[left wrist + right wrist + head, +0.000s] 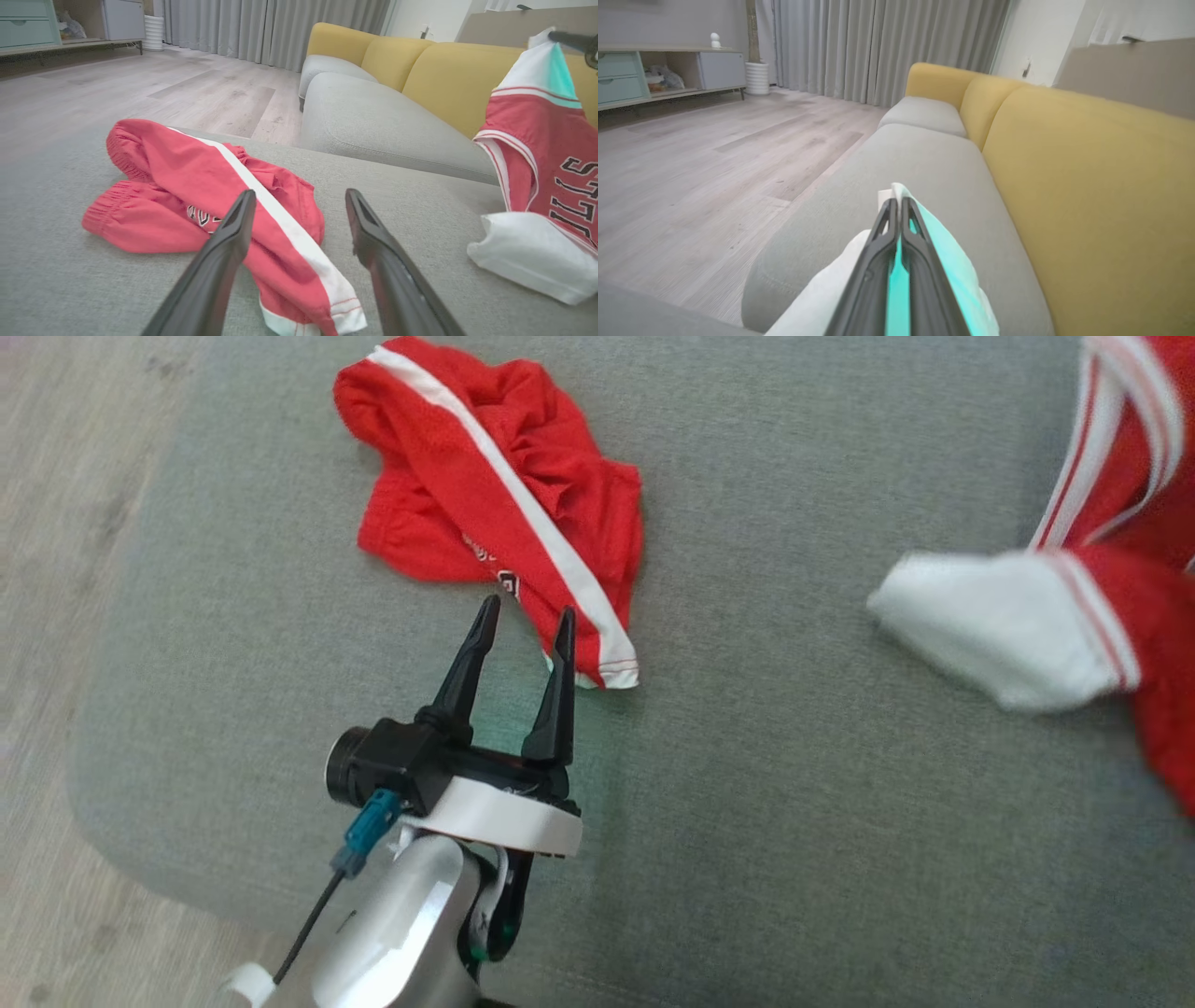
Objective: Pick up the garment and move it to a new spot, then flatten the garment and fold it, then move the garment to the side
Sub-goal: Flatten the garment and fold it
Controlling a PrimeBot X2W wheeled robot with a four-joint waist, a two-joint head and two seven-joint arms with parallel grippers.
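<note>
On the grey upholstered seat (pixel 794 803), at its far left, lies a crumpled pair of red shorts (pixel 485 495) with a white side stripe and a white hem at the near end. The left gripper (pixel 528 609) sits just near of them, its two dark fingers spread wide apart and pointing at the hem. From the head view, the fingertips overlap the edge of the cloth, but I cannot tell if they touch it. In the left wrist view, the same gripper (pixel 300 193) frames the striped leg of the shorts (pixel 187 177) between its open fingers.

At the right of the seat, well apart from the shorts, hangs the red-and-white jersey (pixel 1008 625), blurred. Its red body with dark lettering (pixel 537 163) is raised off the seat, and a white sleeve droops low at the surface. It is held up by its top edge in the right gripper (pixel 574 41). The right wrist view shows that gripper (pixel 896 203) with its fingers pressed together on a fold of the jersey's white cloth (pixel 817 298).

Beyond it are a sofa with yellow backs (pixel 1087 186), a pale wood floor (pixel 714 163) and grey curtains (pixel 878 46).
</note>
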